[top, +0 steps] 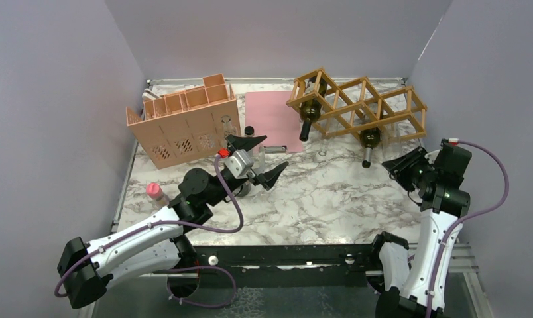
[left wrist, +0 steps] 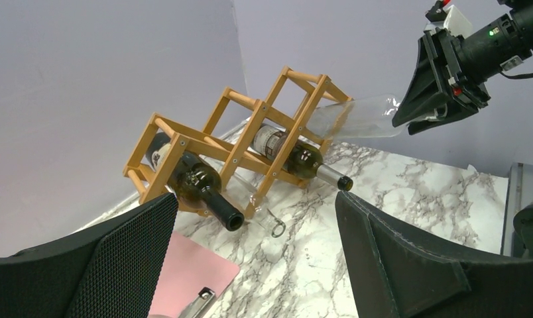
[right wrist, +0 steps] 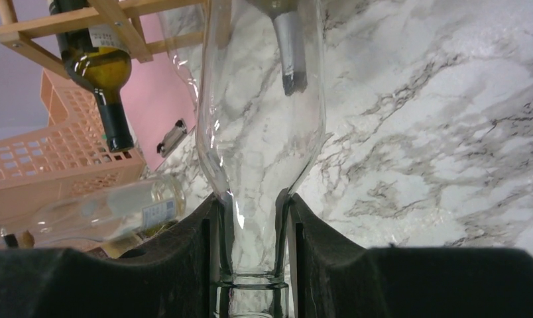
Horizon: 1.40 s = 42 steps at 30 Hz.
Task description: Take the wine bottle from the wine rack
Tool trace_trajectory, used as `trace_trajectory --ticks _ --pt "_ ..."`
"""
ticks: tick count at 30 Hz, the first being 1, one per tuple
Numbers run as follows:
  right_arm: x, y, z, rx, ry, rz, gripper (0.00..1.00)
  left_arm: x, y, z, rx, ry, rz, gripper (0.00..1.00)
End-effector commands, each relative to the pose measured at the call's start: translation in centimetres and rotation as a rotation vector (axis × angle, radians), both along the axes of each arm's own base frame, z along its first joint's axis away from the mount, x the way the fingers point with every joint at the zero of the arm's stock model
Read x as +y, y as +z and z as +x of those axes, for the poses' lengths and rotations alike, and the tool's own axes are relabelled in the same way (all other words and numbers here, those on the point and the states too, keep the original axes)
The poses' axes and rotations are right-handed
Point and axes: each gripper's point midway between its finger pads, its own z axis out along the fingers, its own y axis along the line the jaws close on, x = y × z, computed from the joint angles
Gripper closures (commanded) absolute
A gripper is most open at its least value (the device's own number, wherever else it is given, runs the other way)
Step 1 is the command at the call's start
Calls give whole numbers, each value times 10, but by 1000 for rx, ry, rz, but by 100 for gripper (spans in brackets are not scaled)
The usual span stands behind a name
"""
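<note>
Tabletop [top: 330,199]: white marble pattern with grey veins, seen from the top view.

At 1 o'clock the wine rack [top: 391,112], a golden-brown stick lattice, stands near the far edge. At 12 o'clock a pink clipboard [top: 272,119] lies flat, its right edge just beside the rack's left end. At 10 o'clock a salmon-pink perforated compartment box [top: 177,136] stands at an angle to the far edge. At 9 o'clock a small pink-capped bottle [top: 156,193] is near the left edge, close to the box's near left corner. In the right wrist view, a clear labelled bottle [right wrist: 118,212] is near the box; it stands upright.
</note>
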Motion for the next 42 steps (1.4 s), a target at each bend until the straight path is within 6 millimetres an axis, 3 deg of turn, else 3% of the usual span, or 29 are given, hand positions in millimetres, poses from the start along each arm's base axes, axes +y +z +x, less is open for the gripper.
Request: trace_trajectory --ticks 1,6,12,17,21,24,27,31,42 --pt "22 31 -2 -74 93 37 99 0 9 0 -9 10 -17 5" --pt "34 44 -14 -79 150 17 99 1 7 2 -15 22 -9 5" --pt "69 66 -10 -171 377 41 99 1 6 3 -19 27 -2 5" --pt "105 67 -13 -163 630 100 99 -1 2 5 -19 34 14 5" --pt "126 49 -21 -99 796 98 99 -3 -1 5 -19 26 26 3" --pt "145 35 -31 -54 929 80 99 -21 -4 -16 -73 -122 71 3" --pt "154 24 -36 -13 982 73 99 -44 -13 -50 -120 -331 120 6" --pt "162 16 -41 24 1034 78 99 -61 -31 -75 -146 -451 175 6" --pt "181 10 -59 54 1161 58 99 -87 -69 -87 -88 -528 267 4"
